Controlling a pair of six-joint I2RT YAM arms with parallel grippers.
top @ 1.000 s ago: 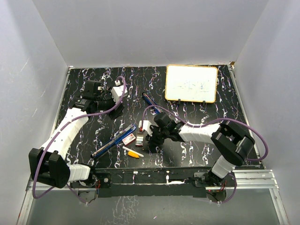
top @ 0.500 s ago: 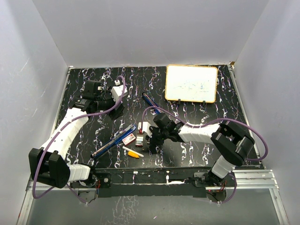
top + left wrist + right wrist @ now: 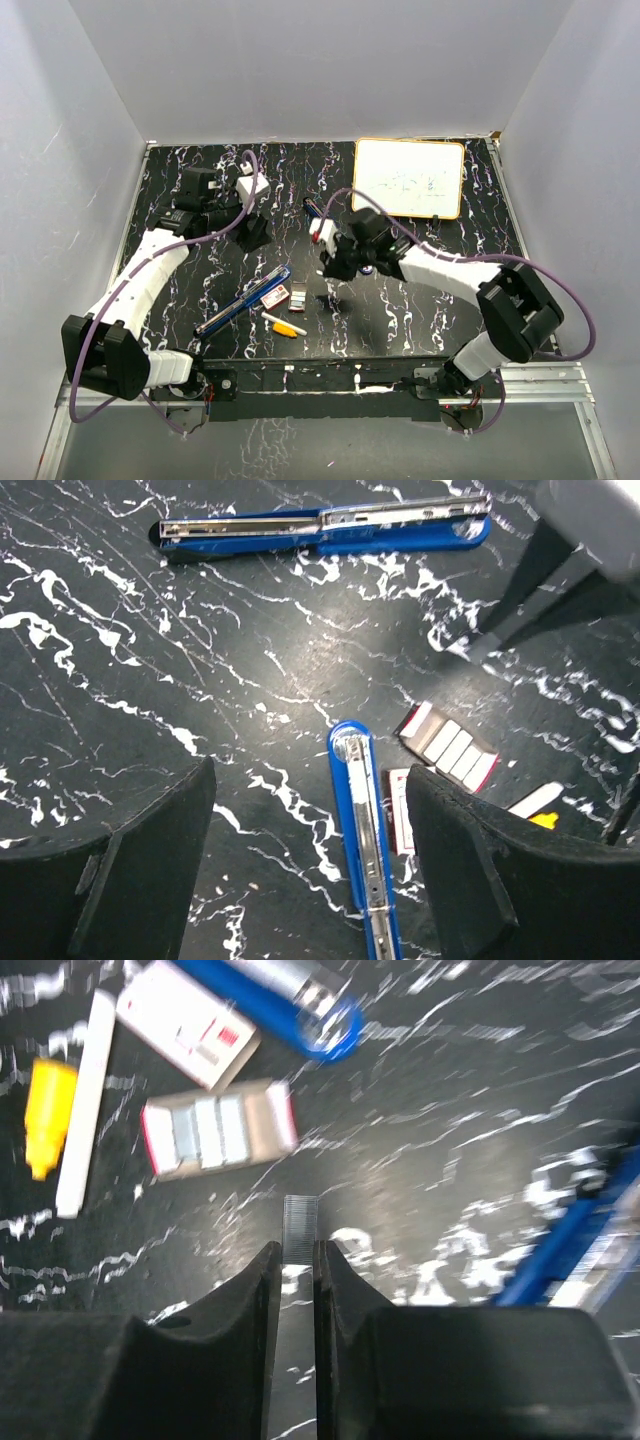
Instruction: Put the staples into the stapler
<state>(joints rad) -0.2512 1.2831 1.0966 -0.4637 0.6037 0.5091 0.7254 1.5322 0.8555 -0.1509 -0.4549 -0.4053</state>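
Right gripper (image 3: 297, 1252) pinches a staple strip (image 3: 299, 1222); box (image 3: 190, 1025) lettering too blurred.

Black white-veined marble-pattern table (image 3: 290, 170); pale grey walls (image 3: 320, 70) on three sides; aluminium rail (image 3: 540, 375) along near edge.

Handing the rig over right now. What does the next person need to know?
Left claw: open, empty, hovering over the table.
Right claw: shut on one strip, held above the table.
Box: open, more strips inside, by the end of the near stapler. The far stapler also lies open.
Done: strip picked up.
Left: slide it into a stapler's rail, then close the stapler.
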